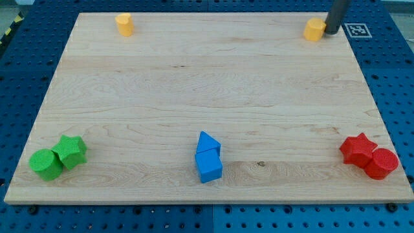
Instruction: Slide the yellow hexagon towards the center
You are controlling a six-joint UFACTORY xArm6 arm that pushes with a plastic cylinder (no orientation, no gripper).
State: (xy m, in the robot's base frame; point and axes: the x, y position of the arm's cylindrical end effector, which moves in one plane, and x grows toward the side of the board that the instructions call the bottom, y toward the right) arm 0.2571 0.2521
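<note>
A yellow block [315,29] that looks hexagonal sits near the board's top edge, at the view's top right. My tip [331,32] is down on the board just to the right of it, touching or nearly touching its right side. The dark rod rises out of the view's top. A second yellow block [123,24], whose shape is unclear, stands near the top edge at the view's left.
A green cylinder [46,164] and a green star [70,151] touch at the bottom left. A blue triangle [208,142] rests against a blue cube [208,166] at bottom centre. A red star [358,148] and a red cylinder [381,163] touch at the bottom right. The wooden board [207,84] ends close to the tip.
</note>
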